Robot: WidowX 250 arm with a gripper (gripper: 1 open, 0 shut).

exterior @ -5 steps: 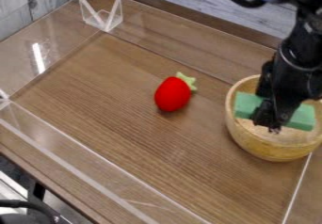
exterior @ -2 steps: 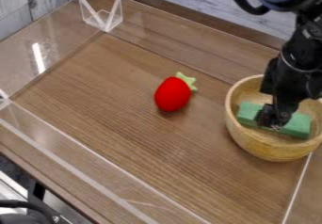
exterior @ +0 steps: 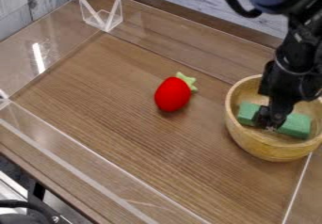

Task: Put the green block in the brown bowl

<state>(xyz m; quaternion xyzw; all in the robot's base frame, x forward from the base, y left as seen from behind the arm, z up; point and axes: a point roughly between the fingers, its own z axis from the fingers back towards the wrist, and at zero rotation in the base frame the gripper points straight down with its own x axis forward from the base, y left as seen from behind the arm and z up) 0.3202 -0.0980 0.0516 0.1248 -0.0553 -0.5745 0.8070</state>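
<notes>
The green block (exterior: 292,123) lies flat inside the brown bowl (exterior: 258,143) at the right of the table. My gripper (exterior: 272,118) points steeply down into the bowl, its black fingers spread apart just above the block's middle. Nothing is gripped between them. The arm hides the middle of the block and part of the bowl's far rim.
A red strawberry toy (exterior: 175,92) sits on the wooden table left of the bowl. Clear acrylic walls (exterior: 51,49) run along the table's edges, with a clear stand (exterior: 101,15) at the back left.
The fingers have opened and let the green block drop; it now rests lower and flatter in the bowl. The arm has barely shifted.
</notes>
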